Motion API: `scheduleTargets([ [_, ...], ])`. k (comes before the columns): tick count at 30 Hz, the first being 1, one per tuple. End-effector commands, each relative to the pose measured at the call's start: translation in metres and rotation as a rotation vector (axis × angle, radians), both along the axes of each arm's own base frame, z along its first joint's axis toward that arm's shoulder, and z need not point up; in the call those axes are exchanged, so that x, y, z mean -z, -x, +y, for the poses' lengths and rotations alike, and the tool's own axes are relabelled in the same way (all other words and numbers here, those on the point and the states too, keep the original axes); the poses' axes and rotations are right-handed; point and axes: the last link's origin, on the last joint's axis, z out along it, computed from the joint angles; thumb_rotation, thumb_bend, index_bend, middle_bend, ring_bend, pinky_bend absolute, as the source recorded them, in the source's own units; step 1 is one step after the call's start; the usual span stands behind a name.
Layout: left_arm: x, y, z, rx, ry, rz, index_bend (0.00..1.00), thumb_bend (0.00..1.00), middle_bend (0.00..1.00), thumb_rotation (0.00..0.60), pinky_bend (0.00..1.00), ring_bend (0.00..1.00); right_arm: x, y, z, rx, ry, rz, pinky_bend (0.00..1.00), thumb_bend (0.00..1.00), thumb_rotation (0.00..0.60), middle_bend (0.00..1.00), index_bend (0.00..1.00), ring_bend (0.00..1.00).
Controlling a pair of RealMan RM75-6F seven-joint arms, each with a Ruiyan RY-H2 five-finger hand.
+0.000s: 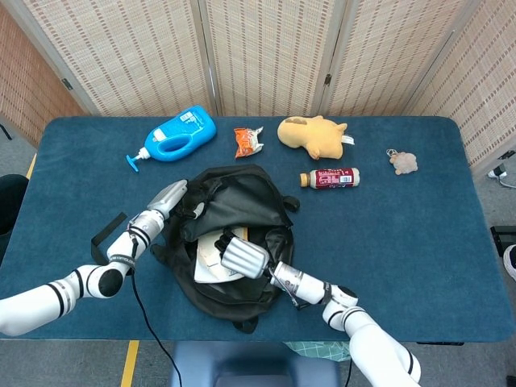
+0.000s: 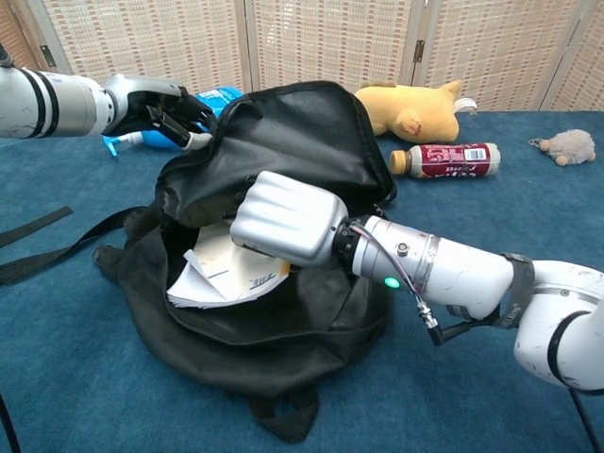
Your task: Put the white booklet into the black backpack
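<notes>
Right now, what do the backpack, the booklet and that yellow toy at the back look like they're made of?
Black backpack: soft woven fabric, probably nylon; matte, it sags and folds. White booklet: paper, its thin pages fanning and bending at the edge. Yellow toy: plush, with a fuzzy matte surface and rounded stuffed shape.

A table [image 1: 419,234] covered in dark blue cloth carries everything. Near its middle, slightly toward nine o'clock, lies the black backpack [image 1: 242,197], its mouth open and one strap [image 1: 107,228] trailing flat on the cloth toward nine o'clock. At about eleven o'clock from the backpack a blue pump bottle [image 1: 179,133] lies on its side. At twelve o'clock, just beyond the backpack, sits a small orange snack packet [image 1: 247,141], and beside that, toward one o'clock, a yellow plush toy [image 1: 310,135]. A small bottle with a red label [image 1: 330,178] lies on its side at two o'clock from the backpack. Well apart, toward three o'clock, rests a small beige plush keychain [image 1: 402,162].
</notes>
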Motion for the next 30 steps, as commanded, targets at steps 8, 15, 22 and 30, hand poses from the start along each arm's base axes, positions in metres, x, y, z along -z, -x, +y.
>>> scheduleTargets([
  [8,0.0,0.0,0.0,0.004,0.002,0.002,0.5,0.58,0.27,0.6,0.01,0.2,-0.001,0.008,0.005,0.028,0.05,-0.008,0.24,0.37,0.6,0.23,0.28,0.31],
  [15,-0.001,0.002,0.0,-0.002,0.002,0.006,0.49,0.58,0.27,0.6,0.01,0.2,-0.005,0.02,0.01,0.058,0.051,0.002,0.21,0.2,0.6,0.14,0.06,0.21],
  [22,0.0,0.003,-0.001,-0.003,0.006,0.013,0.46,0.58,0.27,0.6,0.01,0.2,-0.018,0.03,0.015,0.054,0.055,-0.008,0.19,0.12,0.6,0.12,0.01,0.2],
  [30,0.002,0.002,-0.003,0.008,0.014,0.032,0.42,0.58,0.26,0.6,0.01,0.19,-0.054,0.05,0.024,0.042,0.067,-0.044,0.17,0.08,0.6,0.12,0.0,0.19],
])
